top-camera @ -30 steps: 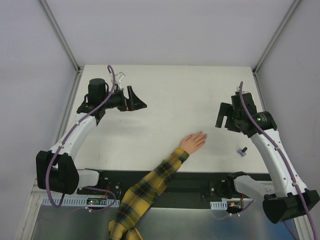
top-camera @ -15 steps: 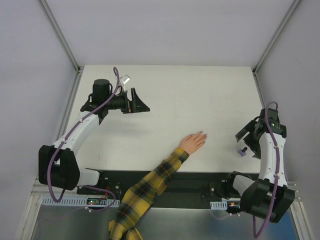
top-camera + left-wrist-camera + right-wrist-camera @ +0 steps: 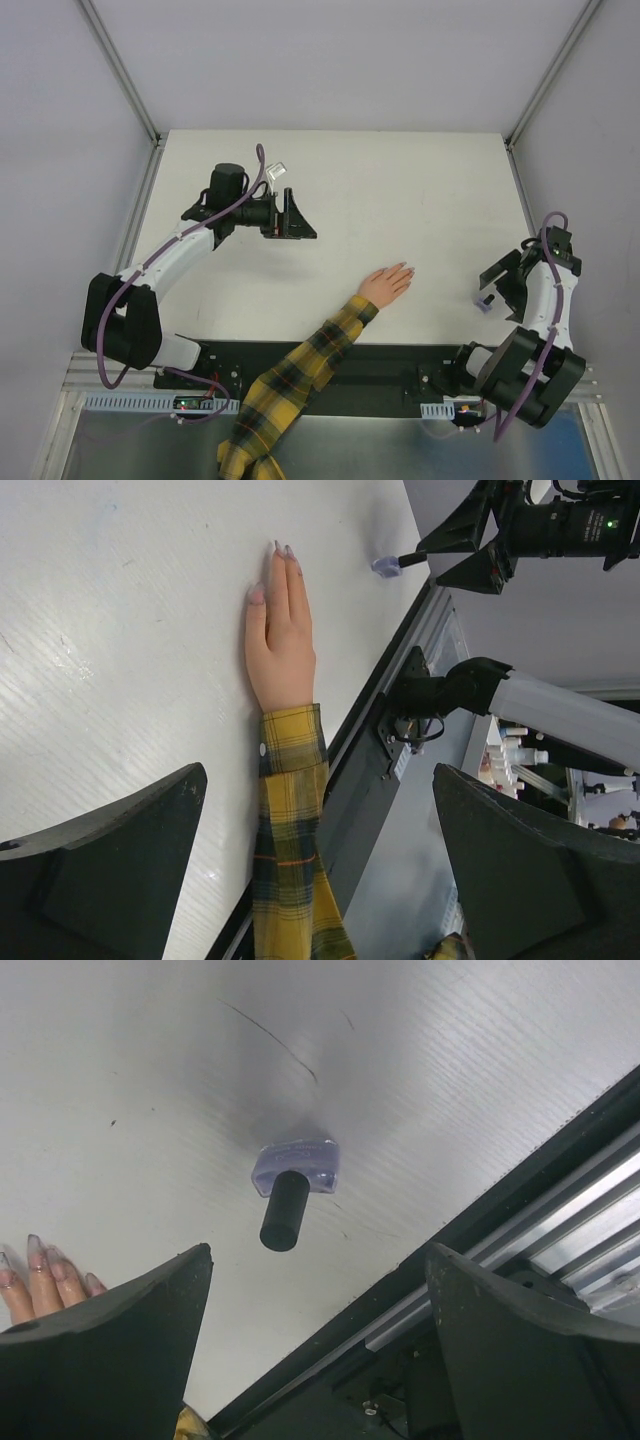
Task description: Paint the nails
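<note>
A small peach hand lies flat on the white table, its arm in a yellow-and-black plaid sleeve. Its pale nails point to the far right; they also show in the left wrist view and at the right wrist view's left edge. A small purple bottle with a dark cap stands near the right front edge. My right gripper is open and empty, hovering just above the bottle. My left gripper is open and empty, far left of the hand, facing it.
The black mounting rail runs along the table's near edge under the sleeve. Grey enclosure walls with metal posts close the back and sides. The bottle also shows in the left wrist view.
My right arm has swung right, frontward and down from mid-table to just above the bottle. My left gripper has moved right, toward the table's middle. The hand has not moved.
</note>
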